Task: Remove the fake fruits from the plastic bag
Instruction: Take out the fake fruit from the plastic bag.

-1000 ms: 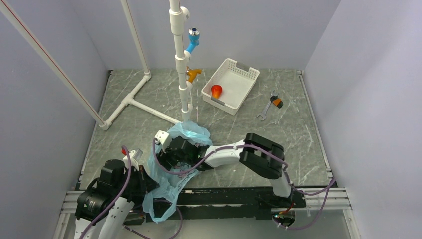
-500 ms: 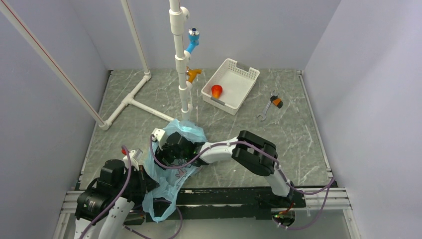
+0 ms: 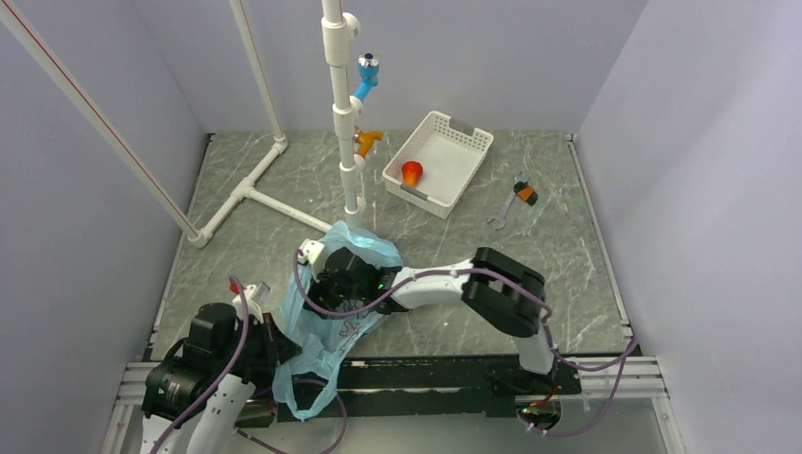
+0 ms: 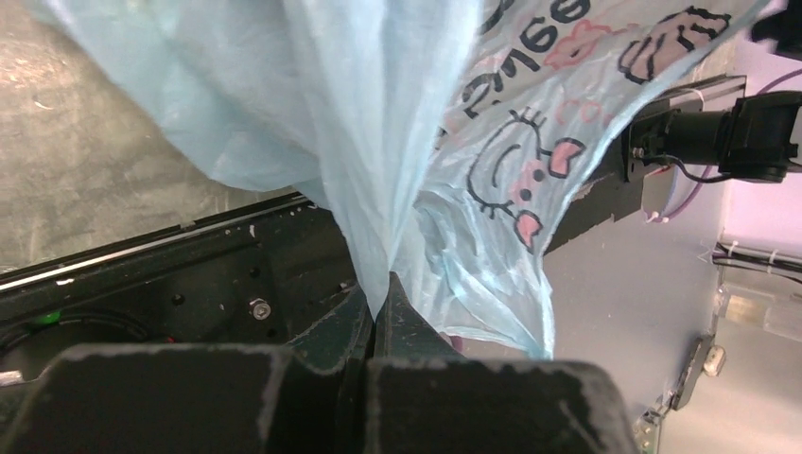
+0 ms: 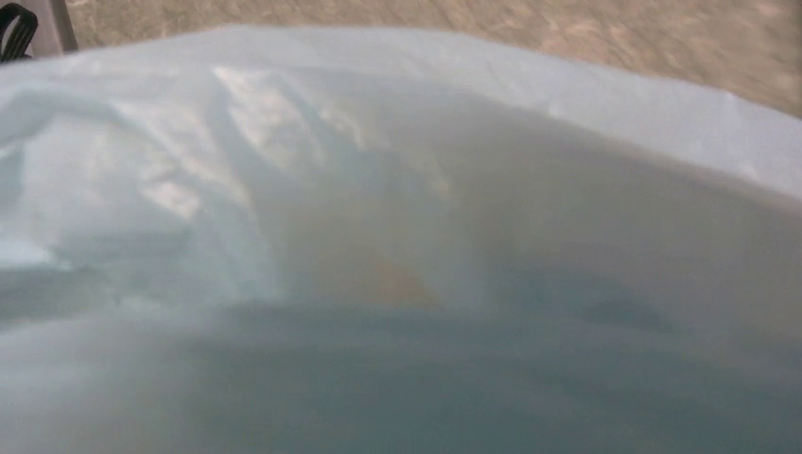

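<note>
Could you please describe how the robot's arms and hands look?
Both arms combine white tubular links with black joint housings, and purple cables loop along each. The left arm shows a small red spot near its wrist. The right arm has a black, blocky elbow. The left hand is dark grey-black; the right hand is black with a white block.

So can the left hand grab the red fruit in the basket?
Probably not: the left hand is shut on the plastic bag, and the red fruit sits far off in the white basket.
</note>
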### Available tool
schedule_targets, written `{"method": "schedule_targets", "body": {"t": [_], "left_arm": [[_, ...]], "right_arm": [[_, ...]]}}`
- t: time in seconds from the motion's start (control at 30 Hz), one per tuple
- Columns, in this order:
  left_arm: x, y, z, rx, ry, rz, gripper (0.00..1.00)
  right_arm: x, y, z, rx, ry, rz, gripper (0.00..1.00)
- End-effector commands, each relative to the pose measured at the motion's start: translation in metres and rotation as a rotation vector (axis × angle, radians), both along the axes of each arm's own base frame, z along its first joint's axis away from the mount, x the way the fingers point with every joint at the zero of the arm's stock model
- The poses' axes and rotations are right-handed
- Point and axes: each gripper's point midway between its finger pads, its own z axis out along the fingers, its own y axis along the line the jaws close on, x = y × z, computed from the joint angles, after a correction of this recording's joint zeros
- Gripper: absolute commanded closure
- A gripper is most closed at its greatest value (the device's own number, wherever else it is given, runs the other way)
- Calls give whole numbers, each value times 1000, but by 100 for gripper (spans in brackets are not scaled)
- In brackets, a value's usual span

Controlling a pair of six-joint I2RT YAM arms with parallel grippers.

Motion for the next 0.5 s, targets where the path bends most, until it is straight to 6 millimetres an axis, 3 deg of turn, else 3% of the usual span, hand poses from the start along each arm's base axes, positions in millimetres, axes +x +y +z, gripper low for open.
{"method": "schedule_targets", "body": {"t": [0.0, 0.17, 0.3, 0.47], "left_arm": [[8, 7, 17, 19, -75, 45, 100], [16, 21, 27, 67, -125, 119, 100], [20, 27, 31, 89, -164, 149, 100], [21, 20, 22, 62, -130, 127, 100]], "right_arm": [[15, -33, 50, 26, -55, -129, 81], [20, -69, 49, -44, -75, -226, 83], [23, -85, 49, -72, -81, -279, 88], [5, -85, 80, -2, -39, -219, 97]]}}
